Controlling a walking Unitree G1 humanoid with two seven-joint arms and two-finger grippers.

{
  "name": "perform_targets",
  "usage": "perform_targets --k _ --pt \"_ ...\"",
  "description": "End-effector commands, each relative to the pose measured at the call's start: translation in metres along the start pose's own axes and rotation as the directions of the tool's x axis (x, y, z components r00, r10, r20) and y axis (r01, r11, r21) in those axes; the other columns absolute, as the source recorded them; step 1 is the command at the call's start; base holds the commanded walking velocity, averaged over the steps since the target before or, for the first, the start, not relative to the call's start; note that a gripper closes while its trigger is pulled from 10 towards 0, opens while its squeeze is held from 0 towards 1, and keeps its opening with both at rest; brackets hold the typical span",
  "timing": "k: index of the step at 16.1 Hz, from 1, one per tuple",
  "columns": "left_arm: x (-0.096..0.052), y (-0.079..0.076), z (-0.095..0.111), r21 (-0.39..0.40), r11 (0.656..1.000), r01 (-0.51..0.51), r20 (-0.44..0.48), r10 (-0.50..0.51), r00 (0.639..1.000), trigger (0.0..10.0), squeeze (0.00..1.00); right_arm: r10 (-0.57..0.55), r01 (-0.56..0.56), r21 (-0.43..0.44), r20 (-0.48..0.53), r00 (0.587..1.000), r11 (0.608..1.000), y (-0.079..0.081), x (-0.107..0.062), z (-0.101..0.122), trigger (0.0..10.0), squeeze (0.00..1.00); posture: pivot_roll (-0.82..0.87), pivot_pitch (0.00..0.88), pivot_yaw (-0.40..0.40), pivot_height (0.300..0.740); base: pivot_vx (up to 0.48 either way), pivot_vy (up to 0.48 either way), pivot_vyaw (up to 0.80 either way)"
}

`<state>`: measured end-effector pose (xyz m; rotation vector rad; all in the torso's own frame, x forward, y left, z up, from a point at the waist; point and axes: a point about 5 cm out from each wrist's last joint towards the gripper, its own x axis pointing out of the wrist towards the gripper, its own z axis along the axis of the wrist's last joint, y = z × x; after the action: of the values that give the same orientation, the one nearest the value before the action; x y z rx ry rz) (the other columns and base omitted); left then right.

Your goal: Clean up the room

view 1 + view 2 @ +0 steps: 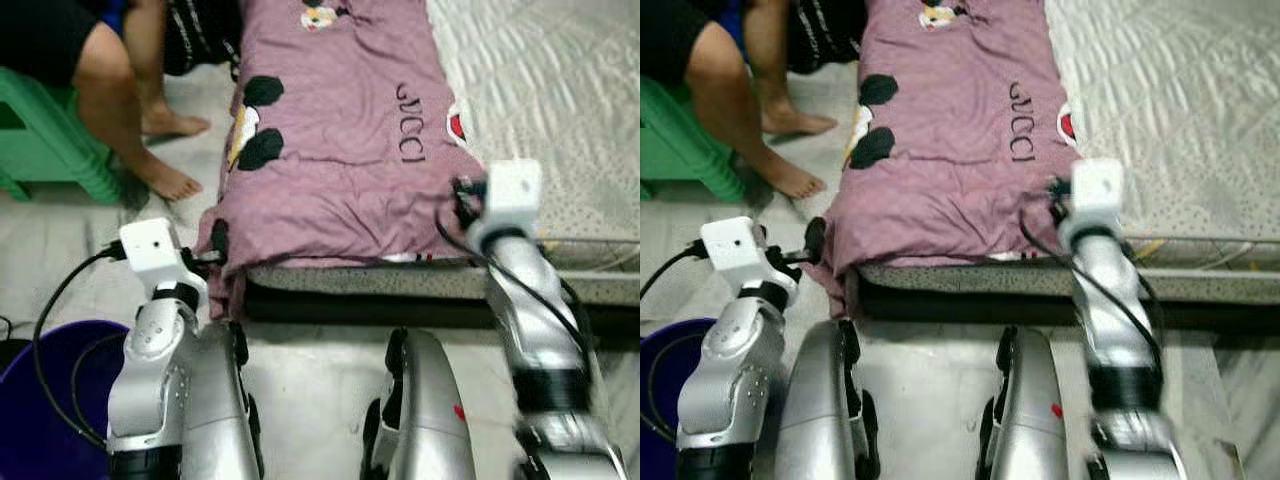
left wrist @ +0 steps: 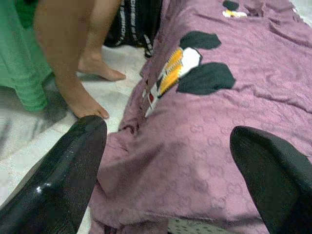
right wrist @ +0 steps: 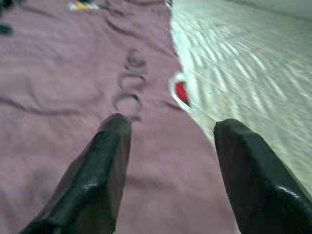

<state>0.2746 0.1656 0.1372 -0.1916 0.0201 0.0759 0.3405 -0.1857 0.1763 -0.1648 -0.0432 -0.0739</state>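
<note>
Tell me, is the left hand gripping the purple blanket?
No, the left hand is open, its fingers spread apart above the purple blanket.

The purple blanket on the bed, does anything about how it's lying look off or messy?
Yes. The purple blanket covers the left side of the mattress, and its near left corner is bunched and hangs over the edge toward the floor. Left gripper and right gripper are both open at its near edge.
</note>
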Motion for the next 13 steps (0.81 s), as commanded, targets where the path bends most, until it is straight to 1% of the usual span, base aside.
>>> perform_targets --k 1,2,3,4,5,6,7,8,9,10,11,13 --pt "-0.002 0.004 -0.001 0.005 1.0 -0.012 0.0 0.012 1.0 10.0 0.0 0.004 -0.004 0.046 -0.011 1.0 0.999 0.008 0.011 -0.002 10.0 1.0 0.13 0.133 0.009 0.533 0.0 0.0 0.0" --pt "-0.002 0.005 0.0 0.007 1.0 -0.015 0.006 0.015 1.0 10.0 0.0 0.052 -0.051 0.073 -0.015 0.999 0.996 0.025 0.022 0.0 10.0 1.0 0.13 0.134 0.01 0.533 0.0 0.0 0.0" --pt "-0.002 0.006 0.0 0.009 1.0 -0.018 0.008 0.018 1.0 10.0 0.0 0.093 -0.09 0.083 -0.036 0.995 0.992 0.039 0.028 -0.003 10.0 1.0 0.13 0.134 0.01 0.533 0.0 0.0 0.0" --pt "-0.002 0.007 0.0 0.009 1.0 -0.019 0.011 0.019 1.0 10.0 0.0 0.119 -0.113 0.09 -0.062 0.991 0.99 0.048 0.032 -0.008 10.0 1.0 0.14 0.135 0.008 0.533 0.0 0.0 0.0" --pt "-0.001 0.007 0.001 0.011 1.0 -0.019 0.015 0.019 1.0 10.0 0.0 0.148 -0.13 0.131 -0.134 0.98 0.983 0.06 0.033 -0.021 10.0 1.0 0.16 0.135 0.006 0.533 0.0 0.0 0.0" --pt "-0.001 0.007 0.002 0.014 1.0 -0.022 0.019 0.022 1.0 10.0 0.0 0.174 -0.133 0.18 -0.234 0.956 0.975 0.07 0.031 -0.039 10.0 1.0 0.17 0.136 0.004 0.533 0.0 0.0 0.0" --pt "-0.001 0.008 0.002 0.017 1.0 -0.025 0.021 0.024 0.999 10.0 0.0 0.185 -0.113 0.222 -0.332 0.925 0.968 0.074 0.026 -0.059 10.0 1.0 0.17 0.136 0.006 0.533 0.0 0.0 0.0" --pt "-0.001 0.009 0.003 0.02 0.999 -0.027 0.021 0.027 0.999 10.0 0.0 0.157 -0.054 0.258 -0.401 0.903 0.965 0.071 0.022 -0.072 10.0 1.0 0.17 0.137 0.007 0.533 0.0 0.0 0.0" --pt "-0.001 0.01 0.002 0.024 0.999 -0.03 0.019 0.029 0.999 10.0 0.0 0.093 0.064 0.306 -0.471 0.877 0.95 0.06 0.018 -0.088 10.0 1.0 0.17 0.138 0.01 0.533 0.0 0.0 0.0" --pt "-0.001 0.01 0.002 0.024 0.999 -0.029 0.019 0.029 0.999 10.0 0.0 0.07 0.095 0.31 -0.481 0.874 0.946 0.056 0.017 -0.09 10.0 1.0 0.17 0.138 0.01 0.533 0.0 0.0 0.0" --pt "0.001 0.009 0.001 0.029 0.999 -0.021 0.017 0.021 1.0 10.0 0.0 -0.024 0.182 0.284 -0.482 0.876 0.942 0.037 0.018 -0.094 10.0 1.0 0.17 0.136 0.016 0.533 0.0 0.0 0.0" --pt "0.003 0.009 0.001 0.033 0.999 -0.019 0.015 0.019 1.0 10.0 0.0 -0.115 0.246 0.224 -0.473 0.873 0.943 0.017 0.018 -0.096 10.0 1.0 0.16 0.13 0.024 0.533 0.0 0.0 0.0"
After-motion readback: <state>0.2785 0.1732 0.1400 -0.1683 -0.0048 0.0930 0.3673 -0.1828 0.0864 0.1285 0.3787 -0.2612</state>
